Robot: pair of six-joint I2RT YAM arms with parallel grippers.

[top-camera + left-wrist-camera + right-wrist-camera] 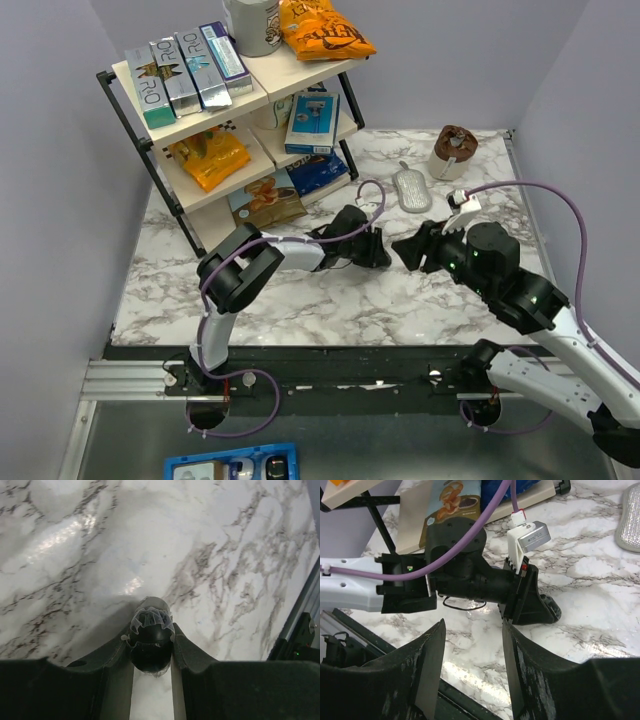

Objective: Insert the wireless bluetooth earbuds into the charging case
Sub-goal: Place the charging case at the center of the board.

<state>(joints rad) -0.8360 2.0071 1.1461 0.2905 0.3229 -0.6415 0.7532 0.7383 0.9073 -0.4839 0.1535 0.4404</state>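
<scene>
My left gripper (376, 250) is shut on a small black rounded case (150, 647) with clear film crumpled around its top, and holds it low over the marble table (300, 300). In the left wrist view the gripper (151, 630) pinches the case from both sides. The case's dark end shows past the left fingers in the right wrist view (551, 608). My right gripper (411, 250) is open and empty, a short way right of the left one and facing it; in its wrist view its fingers (432, 647) stand wide apart. No loose earbuds show.
A shelf rack (230, 120) with boxes and snack bags stands at the back left. A grey oval pouch (411, 190) and a brown cup (453, 151) lie at the back right. A blue tray (230, 468) sits below the table's near edge.
</scene>
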